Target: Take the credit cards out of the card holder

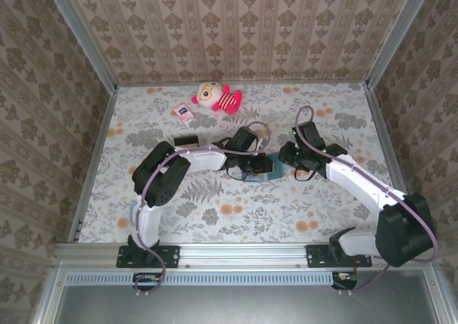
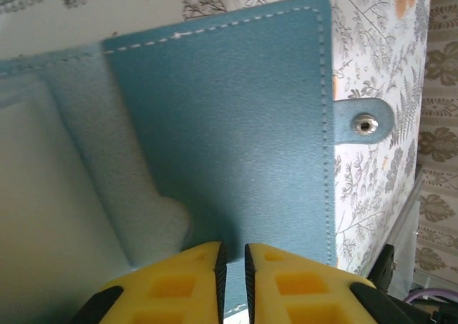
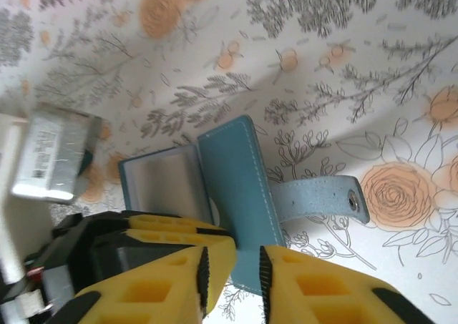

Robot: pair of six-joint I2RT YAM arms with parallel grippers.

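Observation:
The teal card holder (image 1: pixel 263 168) lies open on the flowered table between my two grippers. In the left wrist view its stitched cover (image 2: pixel 229 124) is close up, with a paler pocket page (image 2: pixel 93 159) on the left and the snap tab (image 2: pixel 365 124) on the right. My left gripper (image 2: pixel 234 267) is over the cover's near edge with its pads almost together. My right gripper (image 3: pixel 232 274) hovers over the cover's (image 3: pixel 236 188) near end, jaws a narrow gap apart and nothing pinched between them. The left gripper's fingers (image 3: pixel 179 227) are over the stitched cover. The credit cards are hidden.
A plush doll (image 1: pixel 215 96) and a white-and-red packet (image 1: pixel 183 112) lie at the back of the table. A dark block (image 1: pixel 187 141) sits just behind the left arm; the grey box (image 3: pixel 54 152) left of the holder is part of the left gripper. Metal rails edge the table.

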